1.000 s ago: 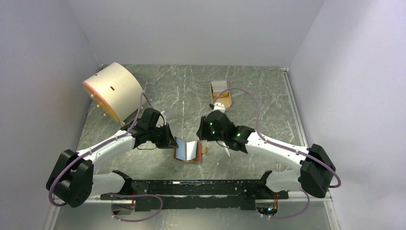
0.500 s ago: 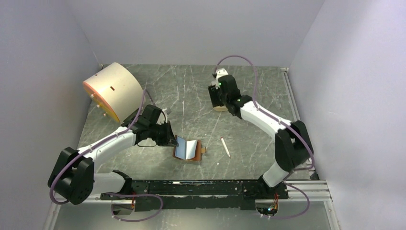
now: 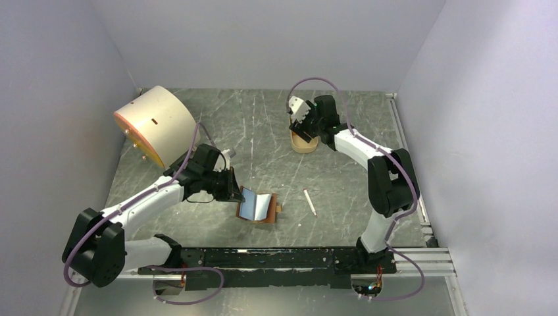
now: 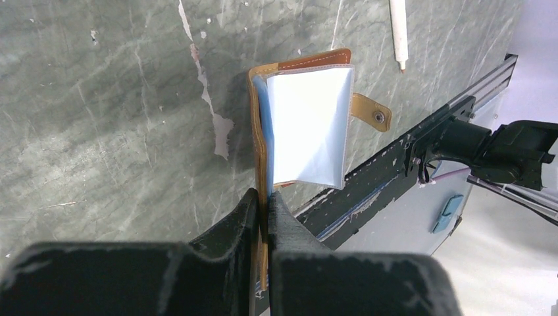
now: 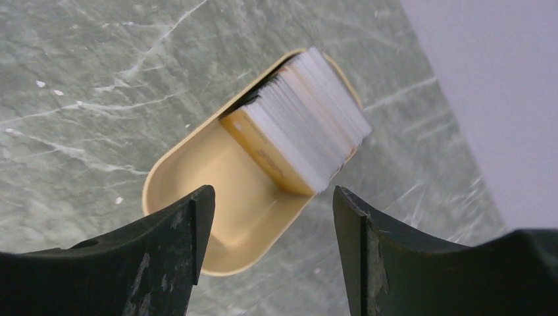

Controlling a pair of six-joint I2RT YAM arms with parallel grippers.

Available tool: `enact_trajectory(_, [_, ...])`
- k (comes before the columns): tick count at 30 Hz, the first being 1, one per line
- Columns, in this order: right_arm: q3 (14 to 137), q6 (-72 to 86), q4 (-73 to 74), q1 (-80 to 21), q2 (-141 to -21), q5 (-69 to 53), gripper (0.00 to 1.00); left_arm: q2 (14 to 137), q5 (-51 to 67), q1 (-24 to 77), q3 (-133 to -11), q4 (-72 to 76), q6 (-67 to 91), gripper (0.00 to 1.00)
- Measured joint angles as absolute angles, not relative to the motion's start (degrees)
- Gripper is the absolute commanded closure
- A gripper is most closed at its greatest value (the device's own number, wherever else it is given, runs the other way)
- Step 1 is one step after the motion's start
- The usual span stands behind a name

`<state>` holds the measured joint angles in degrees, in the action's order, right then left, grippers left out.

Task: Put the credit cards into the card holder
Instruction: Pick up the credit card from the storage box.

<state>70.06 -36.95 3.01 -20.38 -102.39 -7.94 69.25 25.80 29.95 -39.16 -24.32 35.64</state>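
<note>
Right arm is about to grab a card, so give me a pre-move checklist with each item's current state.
1. Wallet open, blue inside showing: ok.
2. Left gripper shut on the wallet's edge: ok.
3. Right gripper open above the tray: ok.
4. Cards stacked on edge at one end of the tray: ok.
5. One card separable from the stack: cannot tell.
6. Stick lying apart from the wallet: ok.

no readable text, labels, brand marks or numbers on anything in any view. surfaces all look blank.
</note>
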Motion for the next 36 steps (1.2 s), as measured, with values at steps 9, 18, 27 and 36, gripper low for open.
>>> enact_trajectory(9, [71.75, -54.35, -0.08, -18.41, -109.51, -15.03, 0.3, 69.25, 26.35, 29.95, -39.13, -24.27, 34.44, 0.91])
enact_trajectory(18, [71.4, -64.2, -4.95, -17.74, -111.5, -14.48, 0.3, 68.66, 26.79, 29.95, -39.13, -24.27, 33.56, 0.91])
enact_trajectory(27, [70.28, -69.1, -6.96, -17.45, -111.5, -14.9, 0.3, 67.72, 27.14, 29.95, -38.94, -24.25, 33.34, 0.91])
enact_trajectory(36, [70.11, -71.22, -7.33, -17.15, -113.56, -15.88, 0.31, 67.72, 27.2, 29.95, -38.92, -24.25, 33.34, 0.91])
